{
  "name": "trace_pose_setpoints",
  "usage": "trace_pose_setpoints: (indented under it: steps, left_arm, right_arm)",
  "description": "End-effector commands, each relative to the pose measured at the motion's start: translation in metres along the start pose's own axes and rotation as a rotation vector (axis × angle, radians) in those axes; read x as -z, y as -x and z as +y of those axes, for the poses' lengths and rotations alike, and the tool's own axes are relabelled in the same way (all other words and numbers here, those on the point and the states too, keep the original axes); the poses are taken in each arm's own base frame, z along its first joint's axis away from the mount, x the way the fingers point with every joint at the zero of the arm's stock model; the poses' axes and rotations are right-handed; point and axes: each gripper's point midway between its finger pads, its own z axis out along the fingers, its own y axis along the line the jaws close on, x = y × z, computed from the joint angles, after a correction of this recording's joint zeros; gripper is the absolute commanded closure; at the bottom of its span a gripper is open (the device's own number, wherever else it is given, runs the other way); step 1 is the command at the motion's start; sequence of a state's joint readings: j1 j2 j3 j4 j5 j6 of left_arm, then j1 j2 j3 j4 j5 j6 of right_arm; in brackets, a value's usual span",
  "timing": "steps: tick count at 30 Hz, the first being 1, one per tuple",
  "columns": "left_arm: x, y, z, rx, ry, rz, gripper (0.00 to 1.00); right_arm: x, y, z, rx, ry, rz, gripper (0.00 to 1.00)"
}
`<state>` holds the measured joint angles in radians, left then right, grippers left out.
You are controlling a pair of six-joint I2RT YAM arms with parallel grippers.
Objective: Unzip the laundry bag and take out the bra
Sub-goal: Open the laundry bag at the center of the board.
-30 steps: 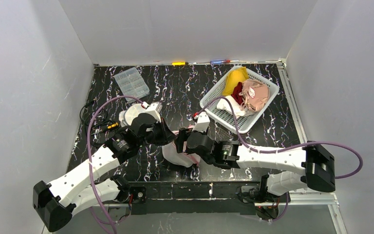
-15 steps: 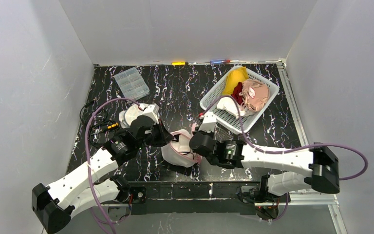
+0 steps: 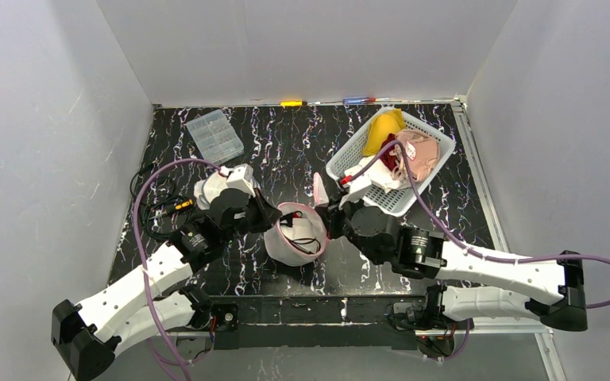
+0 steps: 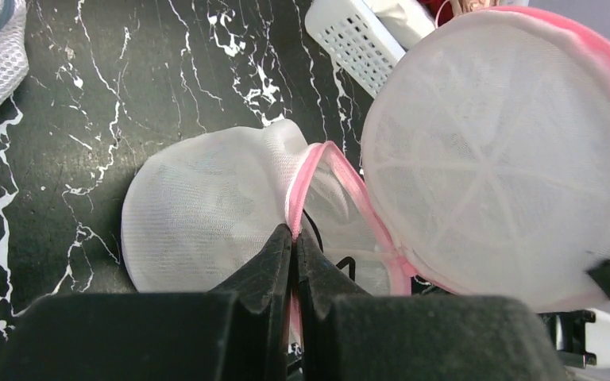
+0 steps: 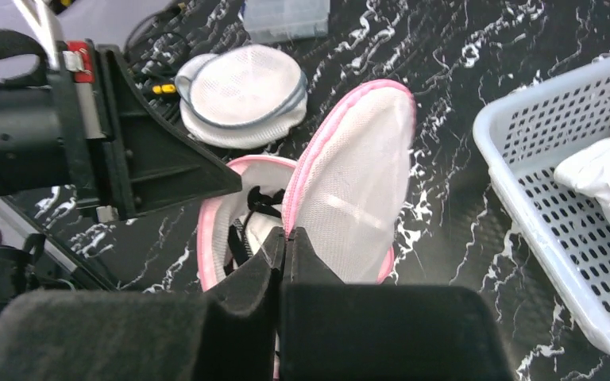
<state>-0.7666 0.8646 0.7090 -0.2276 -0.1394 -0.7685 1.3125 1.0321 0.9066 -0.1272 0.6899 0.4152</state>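
The laundry bag [image 3: 286, 242] is a round white mesh case with a pink zip rim, lying open like a clamshell at the table's near middle. My left gripper [image 4: 295, 232] is shut on the pink rim of its lower half [image 4: 198, 206]. My right gripper [image 5: 286, 232] is shut on the pink rim of the lid [image 5: 357, 190], which stands raised and tilted toward the basket. Inside the open half, black straps of the bra [image 5: 246, 214] show against white padding; the rest of it is hidden by mesh.
A second round mesh bag with grey trim [image 3: 210, 186] lies just behind my left wrist. A white slotted basket [image 3: 349, 163] with clothes stands at the right rear, close to the lid. A clear compartment box [image 3: 214, 135] sits at the left rear, and cables [image 3: 159, 202] lie at the left.
My right gripper closed on the lid's rim and swung the lid up and to the right, opening the bag. The left gripper kept its hold on the lower rim.
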Motion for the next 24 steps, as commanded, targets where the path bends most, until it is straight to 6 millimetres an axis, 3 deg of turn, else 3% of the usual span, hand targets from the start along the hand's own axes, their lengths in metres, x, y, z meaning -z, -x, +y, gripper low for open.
trace_pose_setpoints:
  steps: [1,6,11,12,14,16,21,24]
  left_arm:
    - [-0.004,0.004,0.017,0.04,0.046,-0.075,1.0]
    - [-0.001,-0.032,0.054,0.096,0.094,-0.055,1.0]
    - [0.008,-0.054,0.077,0.102,0.146,-0.015,1.0]
    - [0.009,-0.056,0.079,0.096,0.148,-0.009,1.0]
    - [0.01,-0.06,0.081,0.089,0.154,0.007,1.0]
    - [0.01,-0.062,0.082,0.079,0.163,0.024,1.0]
    - [0.016,-0.064,0.083,0.051,0.192,0.068,1.0]
    - [0.019,-0.064,0.085,0.03,0.213,0.086,1.0]
  right_arm:
    - [0.008,0.01,-0.005,0.016,0.026,-0.07,0.99]
    - [0.023,-0.04,-0.034,-0.099,0.009,-0.037,0.99]
    - [0.041,-0.068,-0.057,-0.159,-0.007,0.002,0.98]
    - [0.044,-0.07,-0.06,-0.159,-0.009,0.011,0.86]
    - [0.05,-0.067,-0.058,-0.145,0.008,0.022,0.52]
    - [0.053,-0.057,-0.056,-0.109,0.01,0.044,0.36]
    - [0.05,-0.032,-0.037,0.002,0.039,0.076,0.32]
    - [0.034,-0.039,-0.013,0.07,0.086,0.154,0.37]
